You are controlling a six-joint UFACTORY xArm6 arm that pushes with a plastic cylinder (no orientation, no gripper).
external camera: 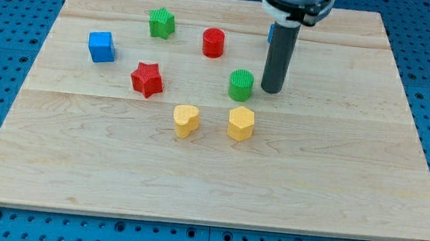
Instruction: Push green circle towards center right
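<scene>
The green circle [240, 85] stands on the wooden board [337, 172], a little right of the board's middle. My tip [272, 90] rests on the board just to the right of the green circle, a small gap apart. The dark rod rises from it towards the view's top.
A red circle [213, 42] lies up-left of the green circle. A green star [161, 23], a blue cube [102, 47] and a red star [147, 79] lie to the left. A yellow heart [186, 121] and a yellow hexagon [241, 124] lie below. A blue block [270, 32] is mostly hidden behind the rod.
</scene>
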